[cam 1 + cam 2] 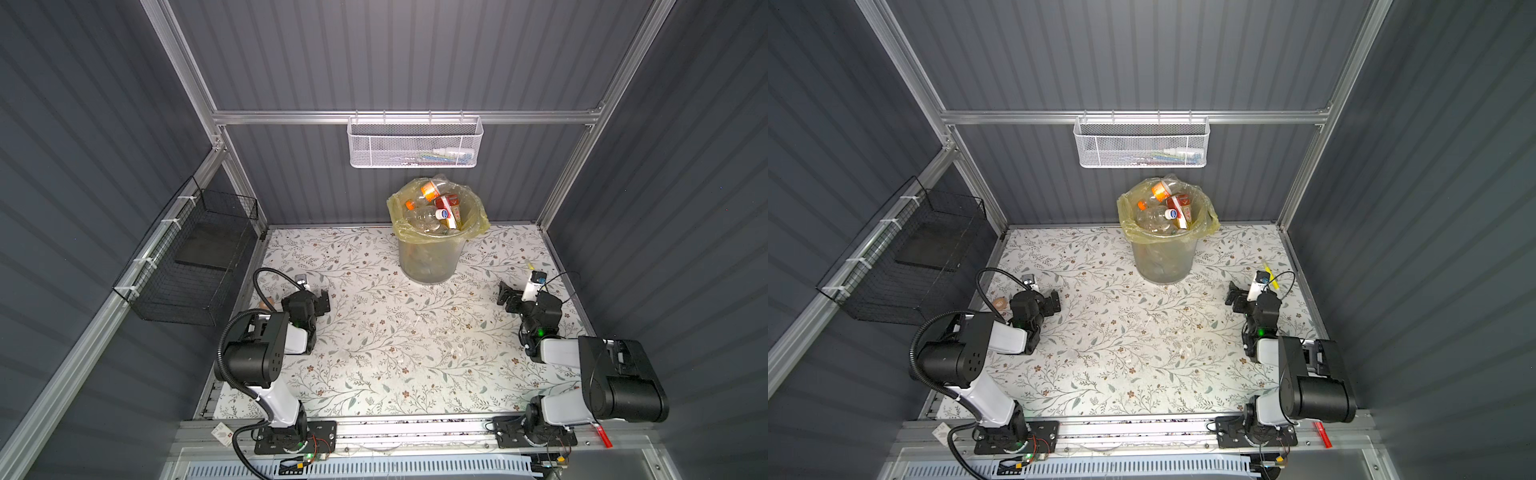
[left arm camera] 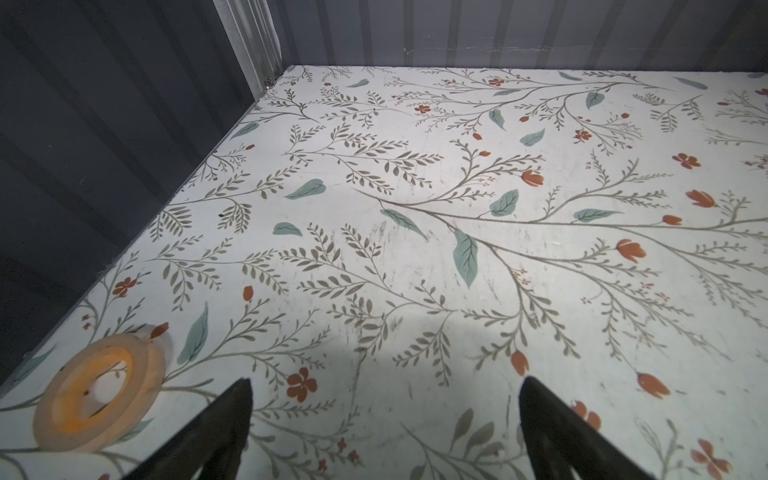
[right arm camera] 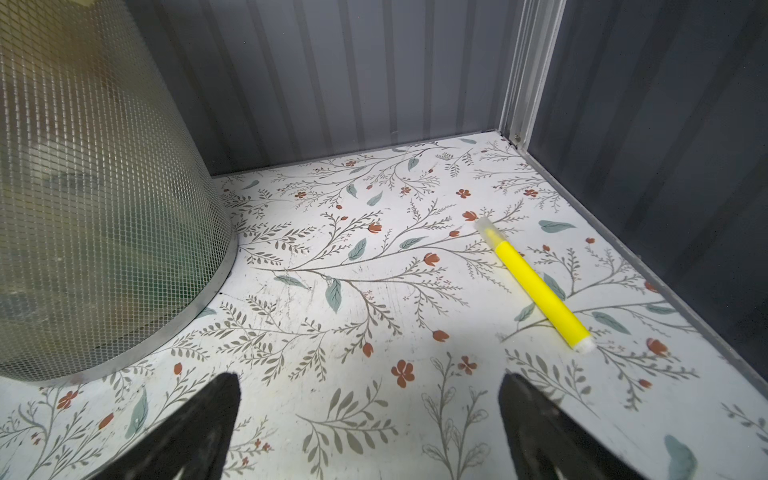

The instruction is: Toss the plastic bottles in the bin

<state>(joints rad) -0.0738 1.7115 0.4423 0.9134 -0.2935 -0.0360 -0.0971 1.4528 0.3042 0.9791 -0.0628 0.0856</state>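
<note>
Jaws of the left end effector [image 2: 384, 382] stand wide open and hold nothing. It hangs low over the floral surface [image 2: 415, 187] and touches no object. One roll of tape [image 2: 95, 399] lies flat just beside it. In both top views it sits at the middle left of the frame.

Jaws of the right end effector [image 3: 369, 376] are spread just as wide and are also empty. It hangs above the surface between the bin [image 3: 104, 208] and one yellow highlighter [image 3: 536, 286], which lies flat near the right wall.

In both top views the bin stands upright at the upper centre of the frame, by the back edge of the surface and apart from both end effectors. A yellow bag [image 1: 478, 216] is folded over its rim. The plastic bottles [image 1: 428, 214] lie piled inside it up to the rim. At least four can be told apart on top:
- one with an orange label
- one with a red label
- one clear with an orange cap
- one clear with a white and blue cap

More show through the mesh wall, too dim to count.

Two other containers hang on the walls. One white mesh basket [image 1: 415, 143] hangs above the bin and holds a few small pale items I cannot make out. One black wire basket [image 1: 187, 266] hangs at the left and holds a dark flat sheet.
</note>
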